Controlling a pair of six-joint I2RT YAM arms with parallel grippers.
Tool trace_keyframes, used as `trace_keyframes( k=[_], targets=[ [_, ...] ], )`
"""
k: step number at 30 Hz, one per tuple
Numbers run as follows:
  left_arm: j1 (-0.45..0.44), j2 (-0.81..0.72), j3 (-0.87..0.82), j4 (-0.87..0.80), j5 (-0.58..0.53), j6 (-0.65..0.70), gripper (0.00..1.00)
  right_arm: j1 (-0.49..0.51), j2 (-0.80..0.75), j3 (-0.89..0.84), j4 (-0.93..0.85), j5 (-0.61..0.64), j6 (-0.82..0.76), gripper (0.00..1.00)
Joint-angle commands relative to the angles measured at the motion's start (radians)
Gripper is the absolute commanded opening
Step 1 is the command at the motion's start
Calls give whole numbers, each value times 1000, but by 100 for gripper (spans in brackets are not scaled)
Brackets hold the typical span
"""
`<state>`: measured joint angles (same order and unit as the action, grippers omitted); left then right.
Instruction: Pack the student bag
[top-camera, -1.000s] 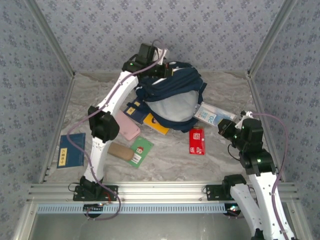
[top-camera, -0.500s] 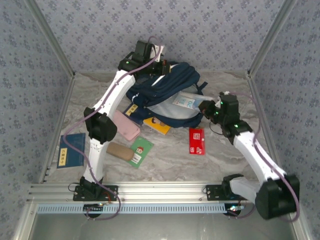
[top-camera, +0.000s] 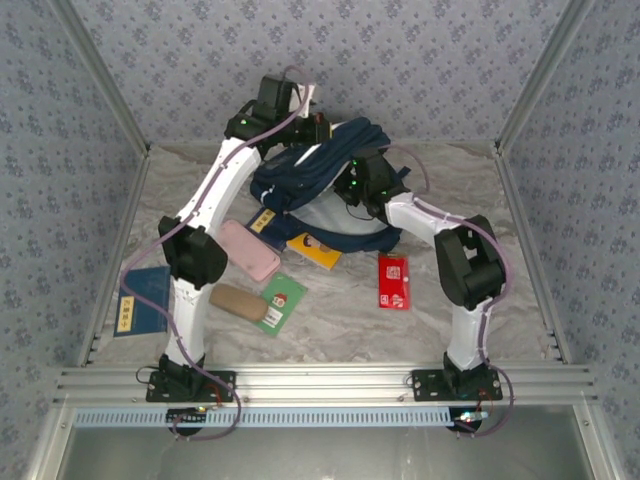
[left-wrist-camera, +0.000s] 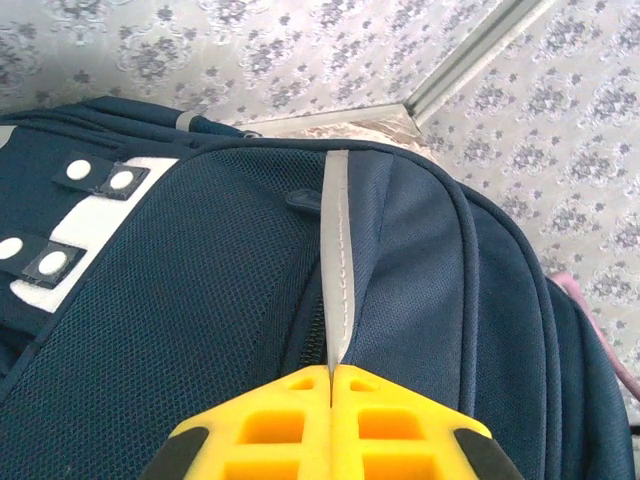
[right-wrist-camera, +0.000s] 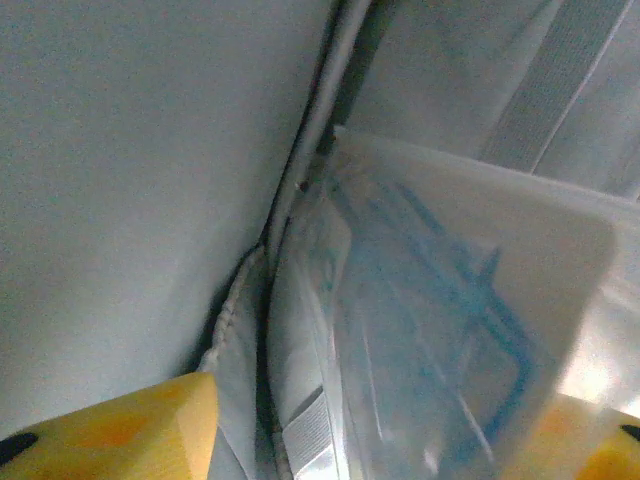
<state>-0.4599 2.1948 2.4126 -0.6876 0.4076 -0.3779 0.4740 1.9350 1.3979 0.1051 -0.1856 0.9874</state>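
The student bag (top-camera: 325, 175), navy with a pale front, stands at the back centre of the table. My left gripper (top-camera: 316, 134) is shut on the bag's grey strip (left-wrist-camera: 338, 250) at its top, the yellow fingertips (left-wrist-camera: 290, 400) pressed together on it. My right gripper (top-camera: 352, 188) is inside the bag's mouth. In the right wrist view its yellow fingers (right-wrist-camera: 120, 430) stand wide apart, open, against the bag's pale lining (right-wrist-camera: 130, 180). A translucent packet with blue print (right-wrist-camera: 440, 320) lies between them.
In front of the bag lie a pink case (top-camera: 250, 250), a yellow book (top-camera: 316, 251), a red packet (top-camera: 394, 282), a green card (top-camera: 283, 301) and a brown item (top-camera: 238, 302). A blue book (top-camera: 143, 300) sits by the left wall.
My right arm swung from the table's right side to the bag, carrying the blue-printed packet into its mouth, then its jaws opened. The left gripper kept its hold and rose a little.
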Motion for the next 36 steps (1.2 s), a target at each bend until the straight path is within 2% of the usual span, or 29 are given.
trace_keyframes(
  k=[1, 5, 9, 15, 19, 22, 24, 27, 31, 36],
  targets=[
    [27, -129, -11, 140, 48, -34, 0, -3, -49, 23, -95, 72, -67, 72],
    [51, -143, -72, 189, 57, -59, 0, -7, -148, 0, -227, 101, -204, 83],
    [72, -154, -140, 257, 61, -93, 0, -1, -273, -41, -377, 145, -345, 85],
    [87, -150, -187, 288, 62, -102, 0, 10, -572, -282, -454, 221, -412, 81],
    [100, -168, -269, 321, 46, -104, 0, 16, -744, -410, -596, 312, -417, 79],
    [107, -187, -349, 377, 58, -131, 0, 8, -850, -515, -670, 312, -438, 76],
    [101, -190, -390, 408, 74, -145, 0, -28, -879, -564, -701, 273, -436, 77],
    [80, -188, -438, 431, 88, -147, 0, -129, -869, -626, -717, 119, -430, 78],
    [47, -188, -524, 452, 86, -141, 0, -264, -788, -701, -621, -56, -411, 79],
    [-12, -196, -629, 462, 56, -125, 0, -352, -647, -738, -489, -186, -404, 79]
  ],
)
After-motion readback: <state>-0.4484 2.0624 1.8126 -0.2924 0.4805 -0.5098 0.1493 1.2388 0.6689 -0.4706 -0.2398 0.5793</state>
